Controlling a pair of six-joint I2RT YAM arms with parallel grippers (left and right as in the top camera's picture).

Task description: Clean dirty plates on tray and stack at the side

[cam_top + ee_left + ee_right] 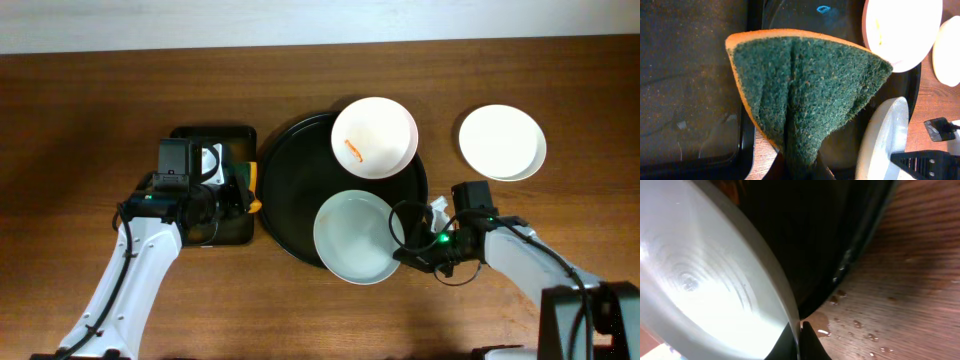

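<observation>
Left claw (799,167): sponge (805,90); right claw (799,339): plate (700,280)

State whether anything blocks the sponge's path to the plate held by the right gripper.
Nothing visible does: between the sponge and the held plate lies only bare tray. The smeared plate sits aside.

We find the overhead view evenly lit and sharp; the wooden surface (300,310) darkens toward its left end. The lone plate (503,142) on the wood is nearly overexposed, its detail washed out. The black tray (285,200) returns only a thin highlight along its rim. In the left wrist view the sponge (805,95) is crisp, fibres resolved, while the smeared plate (902,30) at the upper right is bright and soft. In the right wrist view the near plate (705,280) is blurred, with glare low in its bowl; droplets (860,325) on the wood glint.
</observation>
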